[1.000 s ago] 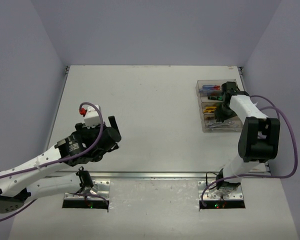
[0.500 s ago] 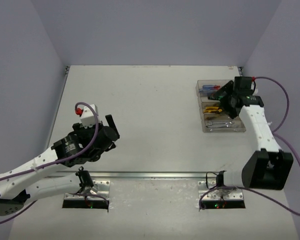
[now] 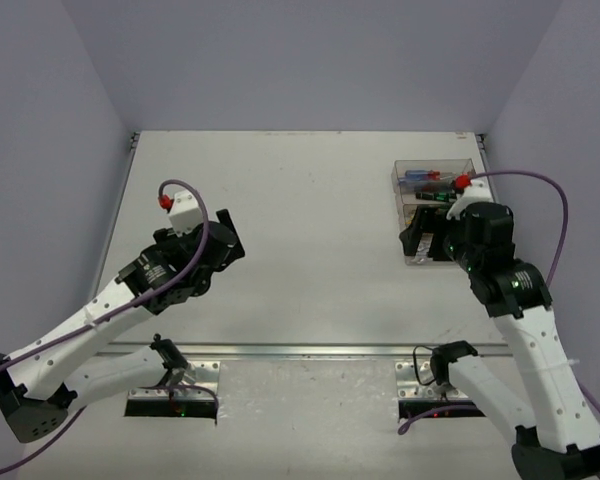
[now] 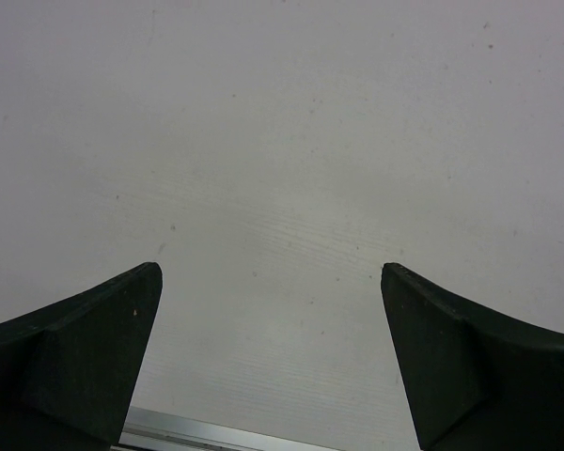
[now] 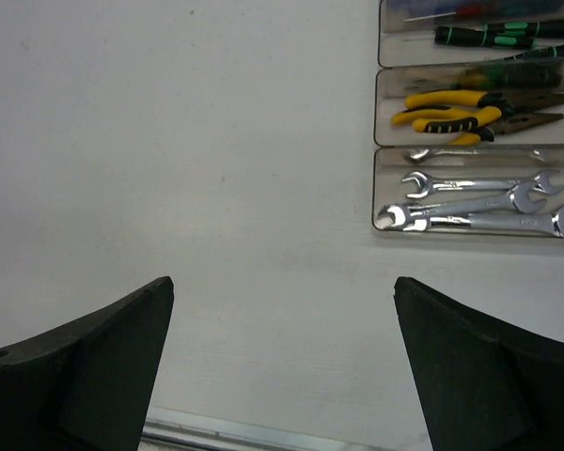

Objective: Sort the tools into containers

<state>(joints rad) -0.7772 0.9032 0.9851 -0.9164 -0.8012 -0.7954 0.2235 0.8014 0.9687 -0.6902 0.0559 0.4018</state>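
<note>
The containers (image 3: 400, 180) stand at the table's right, a row of clear bins partly covered by my right arm. In the right wrist view the containers (image 5: 377, 160) hold silver wrenches (image 5: 479, 202), yellow-handled pliers (image 5: 451, 108) and thin black-and-green screwdrivers (image 5: 484, 36), each kind in its own bin. Blue- and red-handled screwdrivers (image 3: 425, 178) lie in the far bin. My right gripper (image 3: 410, 243) (image 5: 282, 282) is open over bare table, just near and left of the wrench bin. My left gripper (image 3: 230, 240) (image 4: 271, 271) is open over bare table at the left, holding nothing.
A metal rail (image 3: 310, 350) runs along the table's near edge and also shows below the right fingers (image 5: 263, 437) and the left fingers (image 4: 216, 437). Grey walls close in the table at the left, back and right.
My right gripper opened and rose and turned. My left arm shifted a little farther from the near edge, still open.
</note>
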